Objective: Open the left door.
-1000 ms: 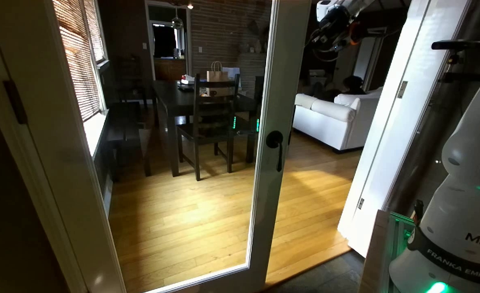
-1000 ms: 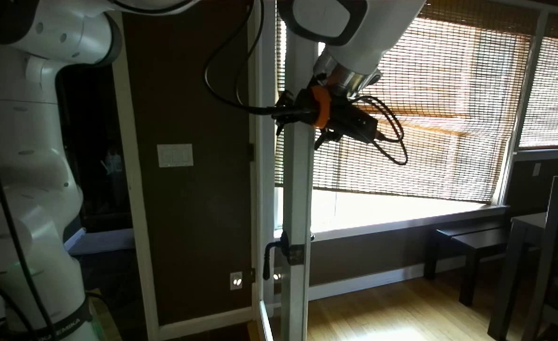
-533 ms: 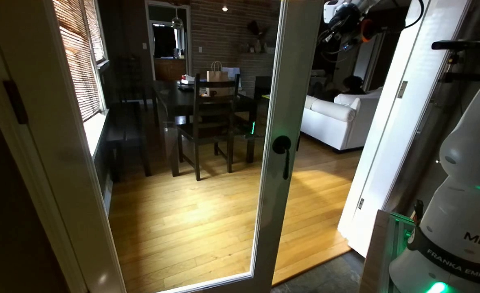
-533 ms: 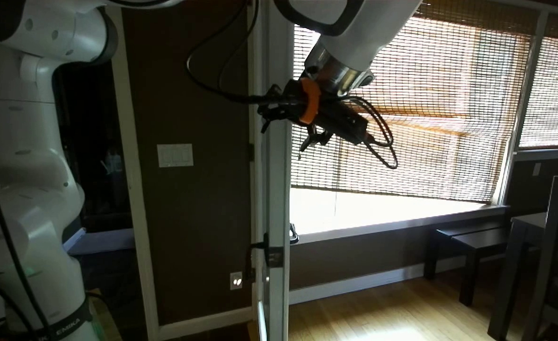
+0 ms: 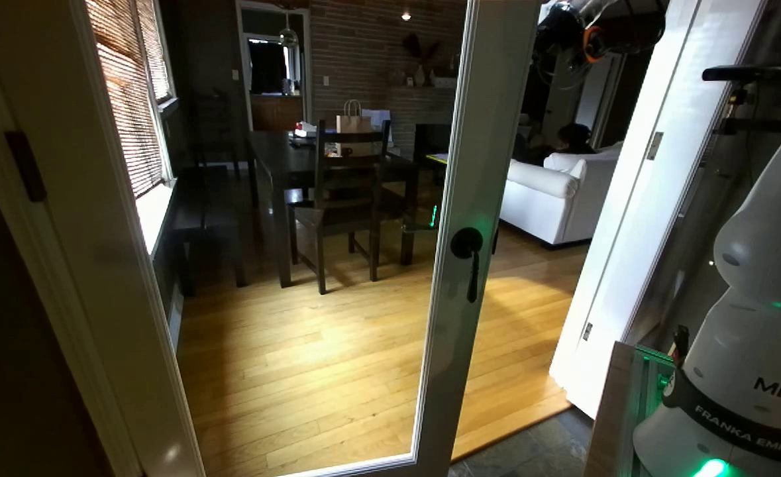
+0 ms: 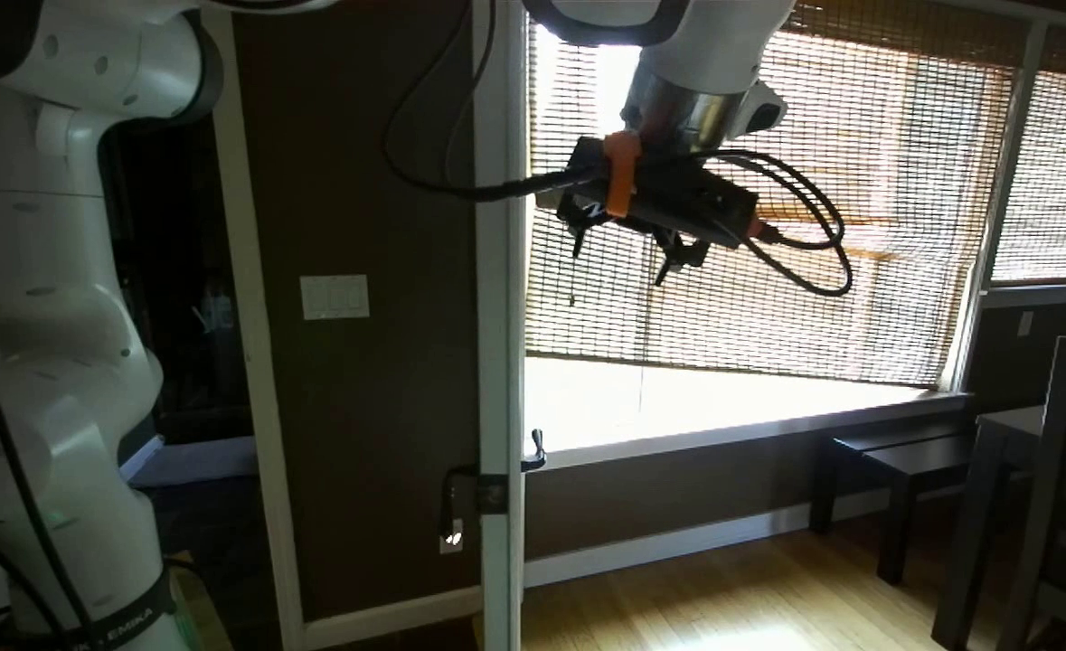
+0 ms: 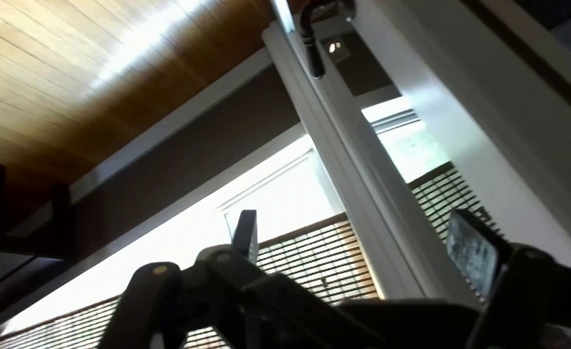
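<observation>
The left door is tall and white-framed with one glass pane; it stands partly swung in an exterior view and nearly edge-on in an exterior view. Its dark round knob plate with a hanging lever sits on the white stile. In the wrist view the stile runs diagonally at the right, with a dark lever at the top. My gripper hangs high on the room side of the door, apart from its edge. It also shows in the wrist view, fingers wide apart, nothing between them.
A white jamb with small metal plates stands right of the doorway. A dark chair, dark table and white sofa are inside. A window with a woven blind lies behind the gripper. A loose cable crosses the door.
The door has swung further: its handle moves right and down in an exterior view, left in an exterior view. My gripper went left with the door, then turned and moved right, away from its edge.
</observation>
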Robot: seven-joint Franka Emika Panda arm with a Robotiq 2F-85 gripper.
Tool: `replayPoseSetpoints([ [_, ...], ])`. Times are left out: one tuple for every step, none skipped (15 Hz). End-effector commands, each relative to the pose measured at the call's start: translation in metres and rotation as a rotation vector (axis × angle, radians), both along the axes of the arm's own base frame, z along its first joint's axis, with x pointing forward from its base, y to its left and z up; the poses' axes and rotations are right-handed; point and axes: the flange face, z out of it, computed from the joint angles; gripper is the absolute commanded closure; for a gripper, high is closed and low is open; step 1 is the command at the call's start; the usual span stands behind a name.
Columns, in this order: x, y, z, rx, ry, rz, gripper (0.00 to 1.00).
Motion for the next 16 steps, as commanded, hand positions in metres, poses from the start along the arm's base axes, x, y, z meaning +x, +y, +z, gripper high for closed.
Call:
replayPoseSetpoints([
  [0.009,0.009,-0.009,-0.048,0.047,-0.141,0.00],
  [0.013,0.011,-0.015,-0.052,0.068,-0.164,0.00],
  [0.016,0.014,-0.021,-0.055,0.115,-0.184,0.00],
  [0.018,0.017,-0.027,-0.057,0.159,-0.211,0.00],
  [0.020,0.018,-0.032,-0.062,0.217,-0.234,0.00],
  [0.021,0.021,-0.037,-0.058,0.274,-0.256,0.00],
  [0.021,0.023,-0.042,-0.055,0.329,-0.273,0.00],
  [0.021,0.025,-0.046,-0.050,0.379,-0.289,0.00],
  [0.021,0.028,-0.048,-0.032,0.414,-0.300,0.00],
  [0.019,0.033,-0.051,-0.006,0.458,-0.303,0.00],
  [0.017,0.037,-0.054,0.019,0.498,-0.298,0.00],
  [0.015,0.042,-0.057,0.050,0.538,-0.289,0.00],
  [0.013,0.046,-0.059,0.077,0.567,-0.285,0.00],
  [0.012,0.049,-0.061,0.099,0.588,-0.286,0.00],
  [0.012,0.051,-0.062,0.125,0.598,-0.286,0.00],
  [0.012,0.053,-0.062,0.146,0.605,-0.287,0.00],
])
